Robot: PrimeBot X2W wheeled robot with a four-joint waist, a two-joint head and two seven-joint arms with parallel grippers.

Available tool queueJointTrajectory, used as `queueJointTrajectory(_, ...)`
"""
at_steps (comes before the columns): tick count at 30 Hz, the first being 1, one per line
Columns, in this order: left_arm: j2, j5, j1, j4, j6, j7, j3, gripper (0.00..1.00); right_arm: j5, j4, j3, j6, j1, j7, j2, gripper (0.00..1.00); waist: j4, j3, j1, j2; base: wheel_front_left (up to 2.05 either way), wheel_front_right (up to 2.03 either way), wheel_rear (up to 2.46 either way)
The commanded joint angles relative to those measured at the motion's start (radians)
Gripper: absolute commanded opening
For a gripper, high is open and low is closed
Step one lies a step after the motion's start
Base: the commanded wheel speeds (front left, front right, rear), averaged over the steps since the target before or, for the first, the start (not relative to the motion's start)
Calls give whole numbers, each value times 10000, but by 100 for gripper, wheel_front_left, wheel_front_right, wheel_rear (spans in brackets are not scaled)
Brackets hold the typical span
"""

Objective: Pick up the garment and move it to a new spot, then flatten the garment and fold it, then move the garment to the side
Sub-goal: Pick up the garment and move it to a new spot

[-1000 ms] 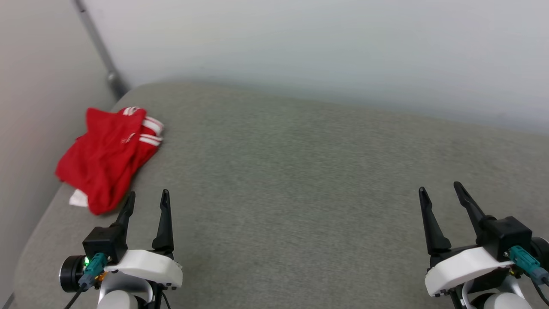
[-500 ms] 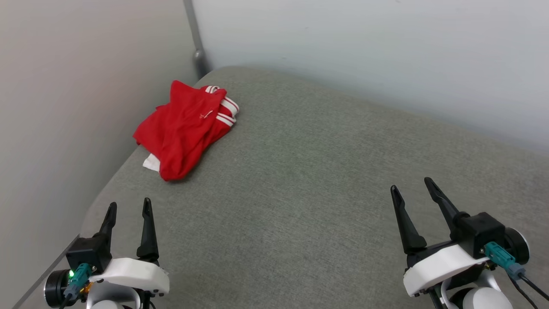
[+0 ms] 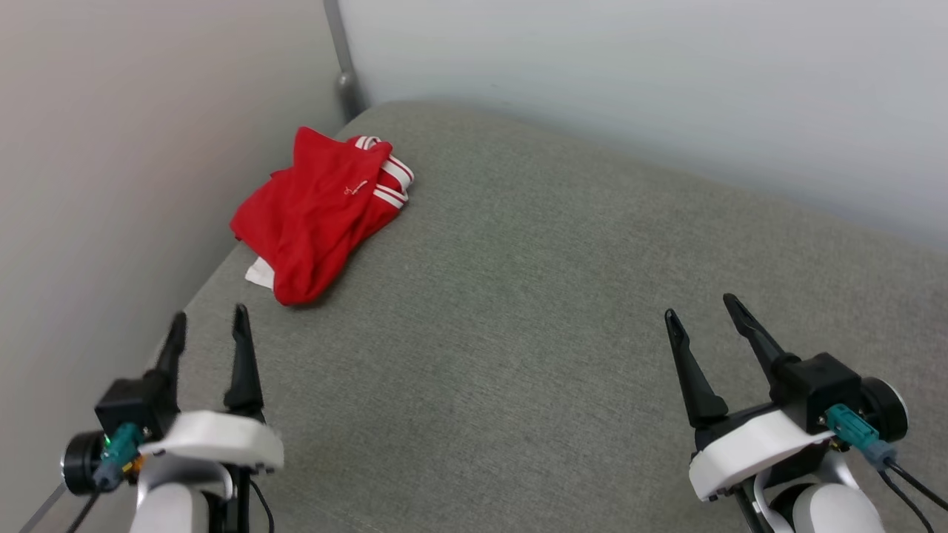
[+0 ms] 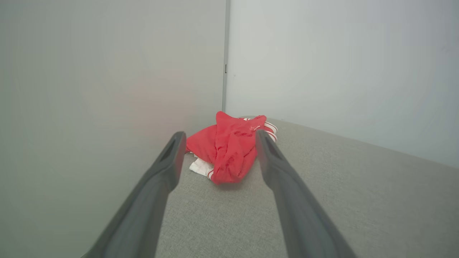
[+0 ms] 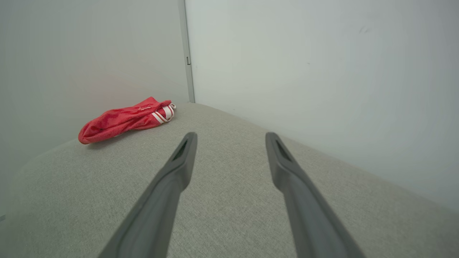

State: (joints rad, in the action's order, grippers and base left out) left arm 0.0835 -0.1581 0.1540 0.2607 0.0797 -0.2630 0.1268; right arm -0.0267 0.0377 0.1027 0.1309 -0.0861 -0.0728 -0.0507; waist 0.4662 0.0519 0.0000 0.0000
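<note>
While both tools sit empty above the grey cushion (image 3: 518, 333), the garment (image 3: 322, 211) lies bunched at 11 o'clock in the head view, in the cushion's far corner where the two walls meet. Left gripper (image 3: 209, 313): fingers apart, garment at its 1 o'clock, not touching. Right gripper (image 3: 700, 306): fingers apart, garment at its 10 o'clock, well apart. Striped trim is on the bunch's 2 o'clock side, with a white bit poking out at 7 o'clock.
</note>
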Motion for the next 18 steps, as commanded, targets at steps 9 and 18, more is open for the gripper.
queueJointTrajectory(9,751,-1203,3119,652,326,597,440,100,611,-784,-137,-5,-903,481,5,100,-1122,1863,0,0,0,0,0)
queueJointTrajectory(18,3092,-2602,6248,2228,482,4001,666,100,1032,-1525,-287,-5,-1711,684,3,100,-2452,4011,0,0,0,0,0)
